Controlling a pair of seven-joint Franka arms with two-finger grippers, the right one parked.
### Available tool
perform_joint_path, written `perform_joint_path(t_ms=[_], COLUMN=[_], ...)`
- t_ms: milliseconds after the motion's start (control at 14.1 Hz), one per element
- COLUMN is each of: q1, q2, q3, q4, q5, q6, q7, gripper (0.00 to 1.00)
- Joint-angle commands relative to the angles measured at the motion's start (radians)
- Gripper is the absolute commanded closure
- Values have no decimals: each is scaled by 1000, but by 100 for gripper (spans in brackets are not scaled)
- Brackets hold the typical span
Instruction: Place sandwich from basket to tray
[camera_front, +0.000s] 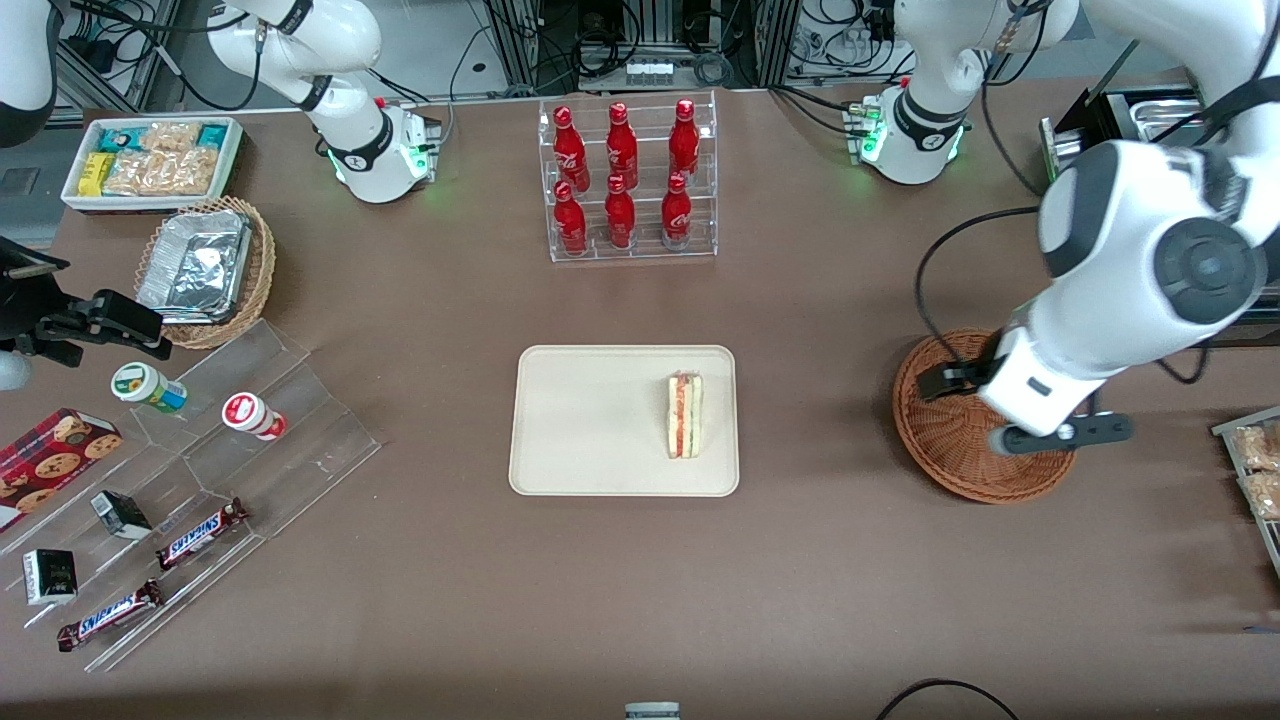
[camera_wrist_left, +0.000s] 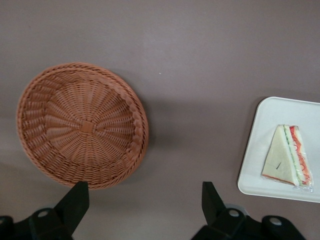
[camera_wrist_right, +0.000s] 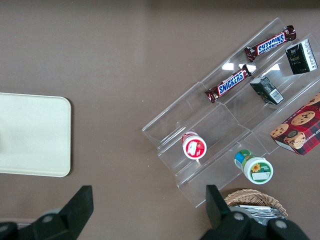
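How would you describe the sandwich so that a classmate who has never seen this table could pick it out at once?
Find the cream tray in the middle of the table, nearer the front camera than the rack of red bottles. The sandwich lies on it, at the end toward the round wicker basket, above which the open end effector hangs. It is the tray's only item: pale bread, red and green filling.

Sandwich (camera_front: 685, 415) upright on tray (camera_front: 580, 420)
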Motion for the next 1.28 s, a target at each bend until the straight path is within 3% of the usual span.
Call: perform_joint_path(t_ms=[0, 709, 1205], q1=[19, 156, 164], q2=[-81, -261, -258], q3=[-13, -18, -25], q4=[-38, -21, -8], q5=[46, 46, 86], q6=[-27, -200, -205], q7=[2, 193, 190], gripper=[0, 0, 0])
